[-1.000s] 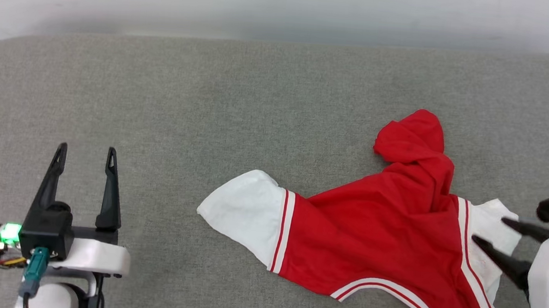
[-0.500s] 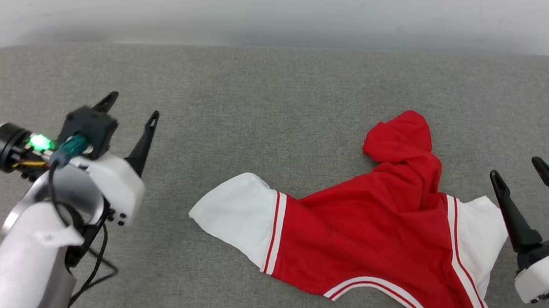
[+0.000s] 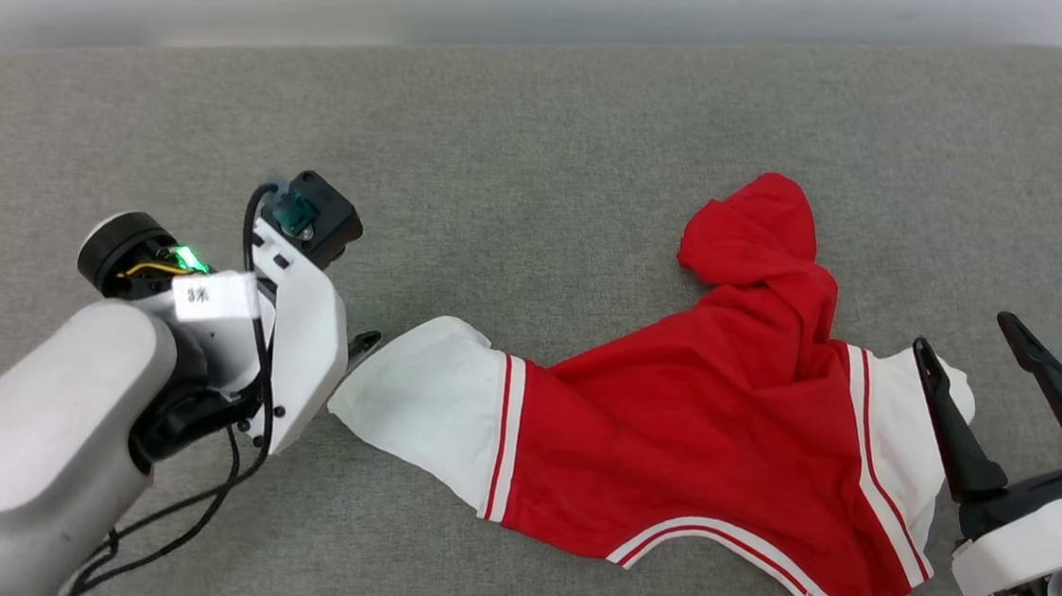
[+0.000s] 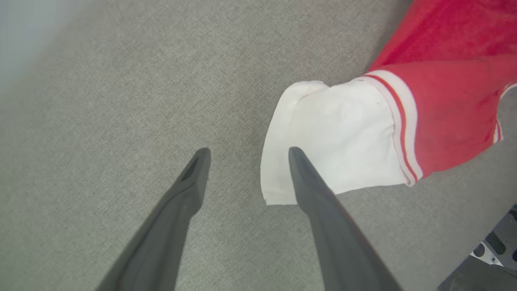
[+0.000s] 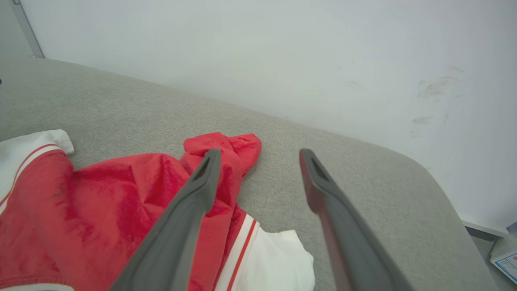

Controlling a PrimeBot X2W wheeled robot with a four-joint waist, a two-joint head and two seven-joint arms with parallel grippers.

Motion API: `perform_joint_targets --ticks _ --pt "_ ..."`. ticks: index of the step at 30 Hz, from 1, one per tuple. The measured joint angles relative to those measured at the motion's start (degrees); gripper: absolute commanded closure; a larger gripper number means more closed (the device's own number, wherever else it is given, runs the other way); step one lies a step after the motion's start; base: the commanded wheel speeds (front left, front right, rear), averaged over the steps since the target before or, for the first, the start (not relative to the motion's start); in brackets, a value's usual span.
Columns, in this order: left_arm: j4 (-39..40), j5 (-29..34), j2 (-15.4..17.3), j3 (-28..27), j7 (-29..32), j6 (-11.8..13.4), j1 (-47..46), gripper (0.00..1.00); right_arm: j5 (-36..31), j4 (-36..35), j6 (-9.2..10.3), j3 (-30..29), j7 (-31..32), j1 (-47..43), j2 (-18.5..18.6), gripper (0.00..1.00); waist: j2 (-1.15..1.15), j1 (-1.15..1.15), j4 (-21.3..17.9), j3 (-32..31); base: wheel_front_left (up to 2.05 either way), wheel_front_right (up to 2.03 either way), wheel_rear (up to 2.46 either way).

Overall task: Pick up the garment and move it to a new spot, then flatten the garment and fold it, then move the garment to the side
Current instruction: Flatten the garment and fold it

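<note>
Garment [image 3: 700, 444] is laid on grey cushion [image 3: 543, 147] | left gripper [image 4: 246, 151] held spread at sleeve [image 4: 331, 149] | right gripper [image 3: 964, 334] held spread

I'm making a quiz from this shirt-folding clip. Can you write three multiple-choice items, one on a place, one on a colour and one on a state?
1. The left gripper is: A) by the garment's left white sleeve; B) over its red bunch; C) at its neckline.
2. The sleeves are: A) black; B) white; C) blue.
3. The right gripper is: A) shut on cloth; B) open; C) shut, empty.
Answers: 1 A: it sits at that sleeve's edge. 2 B: both ends are white. 3 B: its jaws stand apart, holding nothing.
</note>
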State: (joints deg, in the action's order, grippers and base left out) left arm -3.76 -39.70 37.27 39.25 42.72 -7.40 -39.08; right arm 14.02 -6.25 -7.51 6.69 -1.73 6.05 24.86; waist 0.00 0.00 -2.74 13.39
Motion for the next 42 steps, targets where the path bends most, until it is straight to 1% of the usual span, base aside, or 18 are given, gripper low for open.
perform_joint_targets --ticks 3,6,12,15,16,17,21,23,29,34,36,39,40,41,42 --pt "-1.54 -3.34 1.13 3.99 3.59 0.00 -2.97 0.00 -0.21 -0.05 0.00 0.58 -0.03 0.73 -0.22 0.00 0.00 0.00 -0.73 1.23 0.00 0.00 0.00" --pt "-3.53 -5.47 1.88 8.14 5.75 0.00 -4.97 0.00 -0.34 0.29 0.00 1.16 -0.31 1.69 -0.46 0.00 0.00 0.00 -1.53 2.51 0.00 0.00 0.00" --pt "-6.75 -8.40 2.64 15.82 7.36 0.00 -6.19 0.00 -0.34 1.74 0.00 2.27 -1.26 3.38 -0.64 0.00 0.00 0.00 -3.09 4.52 0.00 0.00 0.00" --pt "-7.73 -9.14 3.28 18.55 6.86 0.00 -7.40 0.00 -0.34 2.63 0.00 2.47 -1.49 4.08 -0.68 0.00 0.00 0.00 -3.36 4.94 0.00 0.00 0.00" --pt "-7.83 -9.18 3.33 19.52 6.23 0.00 -7.81 0.71 -0.34 2.88 0.00 2.56 -1.54 4.31 -0.70 0.00 0.00 0.00 -3.30 4.92 0.00 0.00 0.00" --pt "-8.15 -9.57 3.39 20.01 5.54 0.00 -8.12 1.00 -0.33 3.12 0.00 2.55 -1.64 4.49 -0.74 0.00 0.00 0.00 -3.17 4.85 0.00 0.00 0.00" --pt "-8.28 -11.31 3.28 21.47 1.77 0.00 -8.43 1.00 -0.31 4.04 0.00 2.37 -1.86 4.43 -0.71 0.00 0.00 0.00 -2.04 3.91 0.00 0.00 0.00" --pt "-7.91 -11.89 4.05 21.62 -0.38 0.00 -8.41 1.00 -0.19 4.35 0.00 2.02 -2.04 4.30 -0.69 0.00 0.00 0.00 -1.27 3.23 0.00 0.00 0.00" --pt "-5.41 -14.47 10.34 20.42 -3.72 0.12 -5.77 1.00 0.02 5.48 0.00 0.69 -2.34 2.29 -0.81 0.00 0.00 0.00 1.71 1.00 0.00 0.00 0.00" --pt "-3.65 -16.81 16.84 19.33 -4.31 2.96 -1.24 1.00 0.00 6.06 0.00 0.44 -2.56 1.66 -1.07 0.00 0.00 0.00 3.80 -0.21 0.00 0.00 0.00" --pt "-3.92 -18.15 18.18 19.14 -4.64 4.32 0.80 1.00 -0.02 6.15 0.00 0.56 -2.60 1.68 -1.11 0.00 0.00 0.00 4.08 -0.21 0.00 0.00 0.00" --pt "-4.74 -18.35 18.66 19.24 -5.71 5.46 2.63 1.00 -0.08 6.45 0.00 0.88 -2.58 1.71 -1.12 0.00 0.00 0.00 3.96 -0.07 0.00 0.00 0.00" --pt "-4.89 -18.73 18.49 19.05 -6.44 5.81 3.02 0.83 -0.07 6.57 0.00 0.91 -2.54 1.75 -1.08 0.00 0.00 0.00 3.94 -0.12 0.00 0.00 0.00" --pt "-5.08 -18.94 18.20 18.80 -7.34 6.23 3.28 0.22 -0.03 6.72 0.00 0.90 -2.53 1.78 -1.02 0.00 0.00 0.00 3.95 -0.25 0.00 0.00 0.00" --pt "-5.15 -18.94 17.86 18.67 -7.92 6.46 3.35 0.00 0.02 6.87 0.00 0.85 -2.52 1.80 -0.92 0.00 0.00 0.00 3.99 -0.44 0.00 0.00 0.00"
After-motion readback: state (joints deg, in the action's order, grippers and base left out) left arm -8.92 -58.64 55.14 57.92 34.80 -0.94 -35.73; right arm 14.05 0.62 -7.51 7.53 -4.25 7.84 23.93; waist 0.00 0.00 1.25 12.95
